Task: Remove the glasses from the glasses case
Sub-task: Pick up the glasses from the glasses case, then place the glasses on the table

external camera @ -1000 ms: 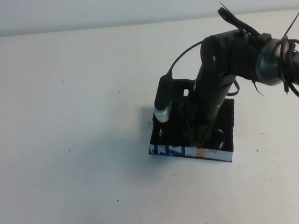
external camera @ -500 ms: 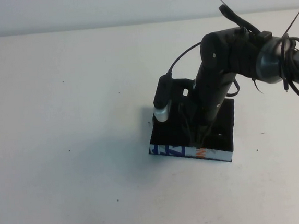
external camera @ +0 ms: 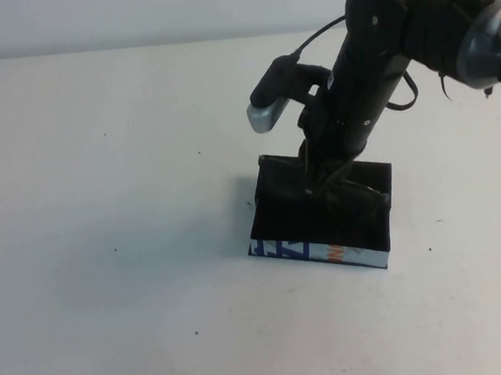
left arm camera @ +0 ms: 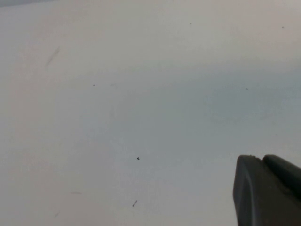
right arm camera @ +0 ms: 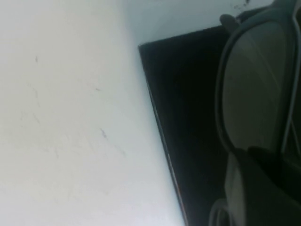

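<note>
Partway through, by the look of it. Right gripper down over the glasses case, clamped on the glasses, with the frame raised above the case's walls; from the right wrist view a greyish lens close against the gripper, dark case floor beneath. Case itself sitting right of centre on the white worktop, white lettered wall facing the near side. Not yet clear of the box: frame above the right part of the opening, so lifting higher and carrying off to bare worktop probably still to come, then setting down. Left gripper out of the high view, parked over bare worktop, holding nothing visible; closed.
</note>
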{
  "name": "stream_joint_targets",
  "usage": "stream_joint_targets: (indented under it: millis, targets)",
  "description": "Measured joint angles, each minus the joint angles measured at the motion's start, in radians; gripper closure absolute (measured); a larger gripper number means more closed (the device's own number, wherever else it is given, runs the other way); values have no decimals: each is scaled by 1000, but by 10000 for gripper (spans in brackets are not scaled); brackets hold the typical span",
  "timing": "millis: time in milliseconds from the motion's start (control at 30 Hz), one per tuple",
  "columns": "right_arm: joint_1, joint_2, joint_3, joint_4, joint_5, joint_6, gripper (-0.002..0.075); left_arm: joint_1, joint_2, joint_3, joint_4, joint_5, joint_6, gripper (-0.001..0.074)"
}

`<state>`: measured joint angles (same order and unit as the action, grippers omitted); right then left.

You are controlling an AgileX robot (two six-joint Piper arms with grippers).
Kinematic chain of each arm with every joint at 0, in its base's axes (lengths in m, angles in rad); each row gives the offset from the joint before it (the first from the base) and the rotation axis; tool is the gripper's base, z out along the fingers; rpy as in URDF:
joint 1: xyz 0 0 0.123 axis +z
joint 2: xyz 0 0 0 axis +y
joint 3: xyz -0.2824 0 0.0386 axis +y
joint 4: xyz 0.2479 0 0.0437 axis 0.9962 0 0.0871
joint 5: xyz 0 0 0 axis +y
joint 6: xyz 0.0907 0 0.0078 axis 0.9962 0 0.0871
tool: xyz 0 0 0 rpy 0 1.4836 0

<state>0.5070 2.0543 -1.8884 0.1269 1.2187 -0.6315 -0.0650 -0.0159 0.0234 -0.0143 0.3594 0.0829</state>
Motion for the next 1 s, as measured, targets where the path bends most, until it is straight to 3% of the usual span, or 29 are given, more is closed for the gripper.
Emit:
stream_joint_targets:
  millis: [233, 433, 733, 1000]
  targets:
    - [-127, -8, -1, 122, 9, 266, 703, 0, 0, 0, 0, 0, 0, 739]
    - [-247, -96, 69, 268, 8, 305, 703, 0, 0, 0, 0, 0, 0, 740]
    - [-369, -363, 459, 313, -13, 328, 703, 0, 0, 0, 0, 0, 0, 739]
    - [-543, -553, 804, 339, -209, 360, 703, 0, 0, 0, 0, 0, 0, 739]
